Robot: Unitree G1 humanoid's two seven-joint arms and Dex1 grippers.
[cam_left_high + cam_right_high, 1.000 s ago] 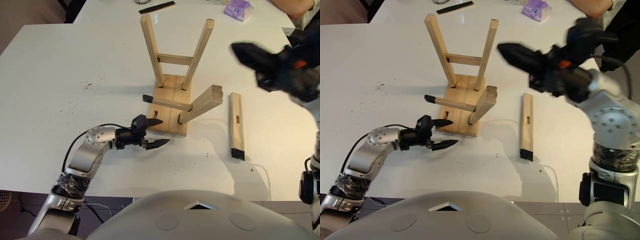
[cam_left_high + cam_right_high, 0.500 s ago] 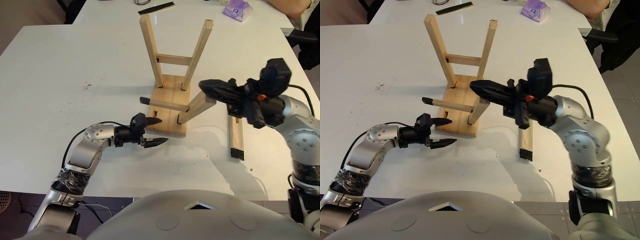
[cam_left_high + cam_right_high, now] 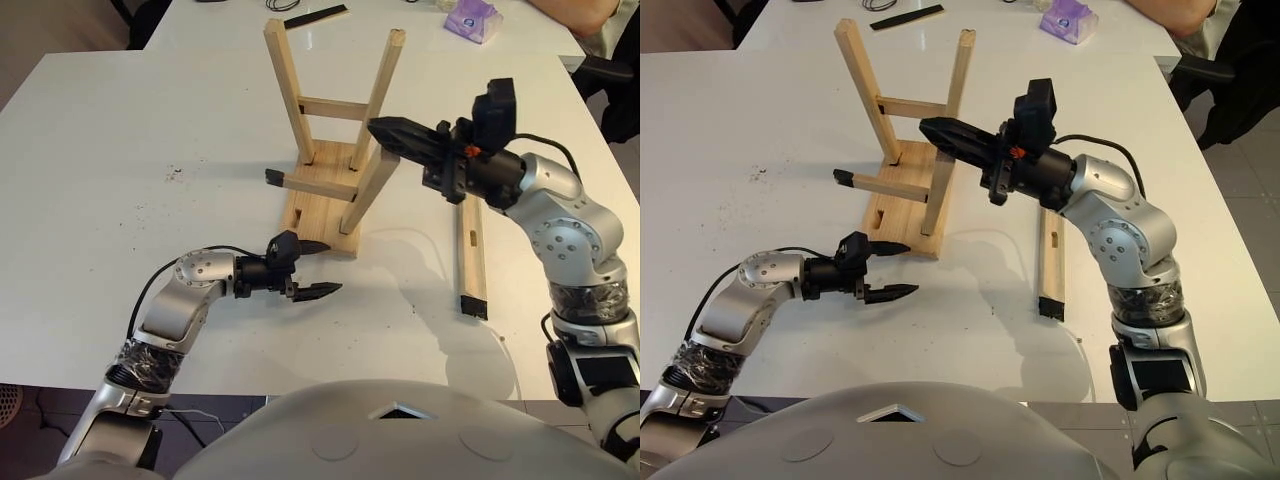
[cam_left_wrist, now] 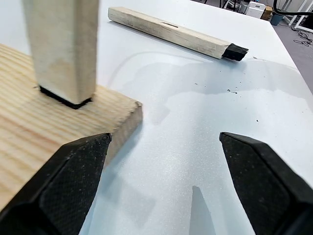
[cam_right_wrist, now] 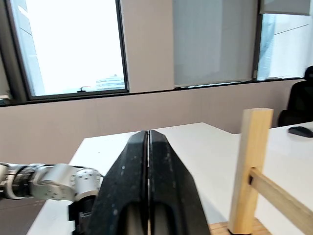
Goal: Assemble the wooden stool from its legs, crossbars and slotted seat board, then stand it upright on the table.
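Where the left gripper (image 3: pixel 330 266) hangs: low over the counter (image 3: pixel 110 130), just off the near corner of the seat board (image 3: pixel 318 215).
Left gripper's fingers (image 4: pixel 73 171): spread wide with nothing between them; one tip is close beside the board's corner, and I cannot tell if it touches.
Right gripper (image 3: pixel 375 124): fingers pressed flat together and holding nothing. It is raised above the board with its tip at the upper end of the near leg (image 3: pixel 362 200); I cannot make out whether they touch.
Seat board's position: flat on the counter, near its middle, with the fitted legs pointing up.
Legs, counted: four. Three stand in the board: the far left leg (image 3: pixel 288 90), the far right leg (image 3: pixel 382 85) and the tilted near leg. The loose leg (image 3: pixel 472 250) lies on the counter to the right, apart from the board.
Crossbars, counted: two. The upper crossbar (image 3: pixel 335 108) joins the two far legs. The lower crossbar (image 3: pixel 310 184) runs left from the near leg, its dark end free.
Far edge of the counter: a purple packet (image 3: pixel 475 18) and a black strip (image 3: pixel 315 14).
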